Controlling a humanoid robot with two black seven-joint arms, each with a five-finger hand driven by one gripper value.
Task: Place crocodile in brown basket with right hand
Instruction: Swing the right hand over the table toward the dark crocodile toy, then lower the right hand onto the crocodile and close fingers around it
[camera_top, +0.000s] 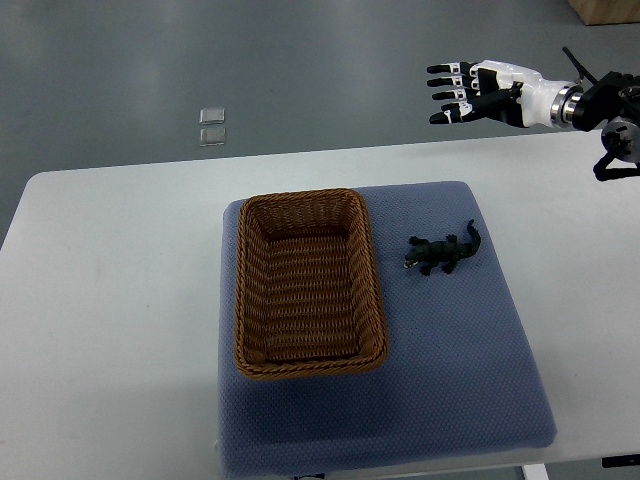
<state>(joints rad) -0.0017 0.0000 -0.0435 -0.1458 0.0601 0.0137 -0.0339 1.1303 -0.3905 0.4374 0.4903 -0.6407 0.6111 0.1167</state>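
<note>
On the blue mat (470, 380), one crocodile (443, 254), one empty brown basket (308, 365), right hand (478, 92) raised, fingers spread.

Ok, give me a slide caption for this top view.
Open right robot hand hovers beyond the table; crocodile lies on the blue mat beside the empty brown basket.

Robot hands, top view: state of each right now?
Left robot hand: not in view.
Right robot hand: open, fingers spread, holding nothing, up beyond the far table edge, away from the small dark green toy crocodile.

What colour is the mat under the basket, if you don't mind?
The mat is blue-grey, seen in the top view.
</note>
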